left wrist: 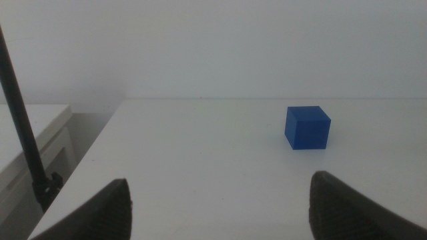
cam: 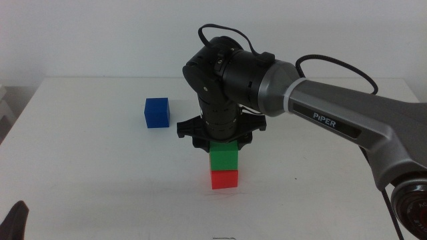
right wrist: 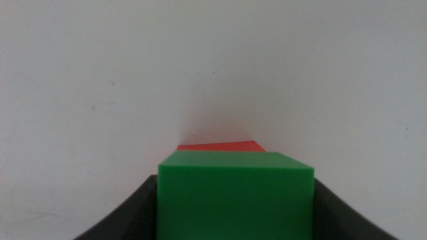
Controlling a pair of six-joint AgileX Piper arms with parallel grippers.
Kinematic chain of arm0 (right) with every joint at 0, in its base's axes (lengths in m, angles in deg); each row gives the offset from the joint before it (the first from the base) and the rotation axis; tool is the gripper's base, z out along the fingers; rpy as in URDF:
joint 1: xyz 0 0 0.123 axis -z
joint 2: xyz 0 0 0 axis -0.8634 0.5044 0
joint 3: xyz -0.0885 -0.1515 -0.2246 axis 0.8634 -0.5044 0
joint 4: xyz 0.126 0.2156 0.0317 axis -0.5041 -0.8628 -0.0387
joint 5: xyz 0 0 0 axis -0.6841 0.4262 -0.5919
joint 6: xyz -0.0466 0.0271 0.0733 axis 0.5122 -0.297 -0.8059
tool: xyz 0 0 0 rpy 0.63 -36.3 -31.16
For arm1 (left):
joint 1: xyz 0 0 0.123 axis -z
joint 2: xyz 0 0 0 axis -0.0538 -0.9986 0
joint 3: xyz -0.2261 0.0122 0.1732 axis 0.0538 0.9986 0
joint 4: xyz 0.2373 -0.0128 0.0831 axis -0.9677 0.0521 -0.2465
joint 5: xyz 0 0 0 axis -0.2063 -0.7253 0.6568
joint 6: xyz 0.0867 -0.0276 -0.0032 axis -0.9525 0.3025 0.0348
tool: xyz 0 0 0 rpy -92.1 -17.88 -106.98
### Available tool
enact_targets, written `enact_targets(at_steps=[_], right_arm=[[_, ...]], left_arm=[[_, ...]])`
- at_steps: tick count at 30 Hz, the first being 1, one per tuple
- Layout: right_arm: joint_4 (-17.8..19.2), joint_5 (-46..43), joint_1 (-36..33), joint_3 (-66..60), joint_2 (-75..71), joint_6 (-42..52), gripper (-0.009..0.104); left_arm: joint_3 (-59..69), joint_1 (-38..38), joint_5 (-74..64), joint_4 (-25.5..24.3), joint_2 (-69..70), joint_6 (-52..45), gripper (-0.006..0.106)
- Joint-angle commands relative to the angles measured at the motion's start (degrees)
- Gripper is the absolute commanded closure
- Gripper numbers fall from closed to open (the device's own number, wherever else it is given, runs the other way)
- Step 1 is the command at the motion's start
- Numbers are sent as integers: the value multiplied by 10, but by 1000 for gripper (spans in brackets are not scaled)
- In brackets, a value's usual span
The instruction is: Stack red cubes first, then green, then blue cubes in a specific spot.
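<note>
Two matte cubes, green (cam: 223, 157) on red (cam: 225, 179), right gripper (cam: 223, 145) pinching green.

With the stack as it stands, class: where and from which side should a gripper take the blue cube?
Grip the blue cube by two opposite upright faces, coming straight down from above. It sits flat and alone on the white table, so all sides are free. The waiting left gripper, fingers open, already faces it; the right gripper is at the green cube.

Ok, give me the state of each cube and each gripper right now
red cube: on the table, bottom of stack.
green cube: on top of red, between the right gripper's jaws.
blue cube: alone on the table, unstacked.
right gripper: shut on green.
left gripper: open, waiting.
</note>
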Motion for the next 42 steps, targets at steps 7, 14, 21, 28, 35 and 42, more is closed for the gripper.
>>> enact_targets(at_steps=[7,14,21,28,35,42], right_arm=[[5,42,-2,9,-39,2,32],[4,46,-2,11,-59,26,25],[18,48,-9,7,-200,104,25],[28,14,-5,-140,-393,216,25],[-17,-123,55,-358,-615,301,25],[-102,-192,97,-496,-806,471,24]], left_arm=[[-1,1,44,6,11,2,13],[-1,1,44,6,11,2,13],[-1,1,44,6,11,2,13],[-1,1,44,6,11,2,13],[-1,1,44,6,11,2,13],[-1,1,44,6,11,2,13]])
